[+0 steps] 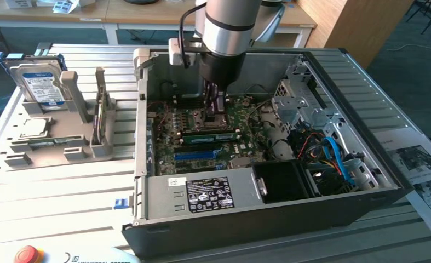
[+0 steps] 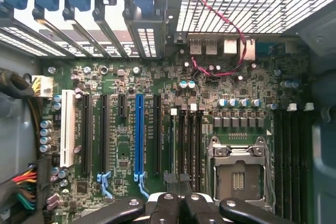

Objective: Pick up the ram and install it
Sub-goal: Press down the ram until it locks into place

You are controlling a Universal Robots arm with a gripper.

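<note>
My gripper [image 1: 217,116] is shut, seemingly on nothing, and hangs over the motherboard [image 1: 241,118] by the CPU socket [image 2: 237,174], while the ram [image 1: 211,135] lies seated in its slot mid-board; risk: pressing down off-line could leave one latch unclicked.

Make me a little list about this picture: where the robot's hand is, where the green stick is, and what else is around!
place: open computer case on a slatted table
gripper: shut, reaching down inside the case over the motherboard
ram: green stick lying across the board, right next to the gripper; I cannot tell if they touch
blue slot: empty, nearer the power supply
outside the case: hard drive standing in a grey holder
</note>
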